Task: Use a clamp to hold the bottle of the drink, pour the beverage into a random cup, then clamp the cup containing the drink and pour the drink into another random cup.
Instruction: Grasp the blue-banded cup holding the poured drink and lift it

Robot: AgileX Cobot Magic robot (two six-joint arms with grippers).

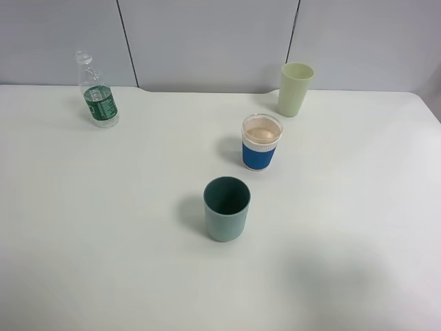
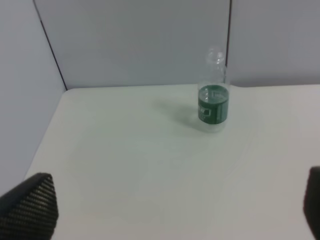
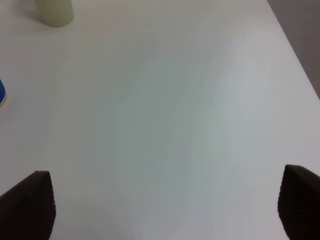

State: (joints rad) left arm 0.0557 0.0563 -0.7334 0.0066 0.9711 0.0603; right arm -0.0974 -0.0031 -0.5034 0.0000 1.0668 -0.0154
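Standing nearest the high camera is a plain matte teal cup (image 1: 227,209), upright on the white bench (image 1: 103,241). Just behind it is sitting a white cup with a blue ribbed sleeve (image 1: 261,142), and a taller pale green cup (image 1: 295,89) is standing near that one.

The small clear plastic bottle with a dark green label (image 1: 98,100) is standing alone at the far left, untouched. The left gripper (image 2: 170,210) is facing it, released and empty. The right gripper (image 3: 162,205) is hanging over bare bench, likewise spread and holding nothing.

Risks:
- The bottle is looking light and narrow, so an off-centre closure is likely to be tipping or shoving it.
- Hard squeezing is risking buckling it.
- With the cups crowding together, a pour is risking landing in the wrong cup, and a reach is risking clipping the teal cup.
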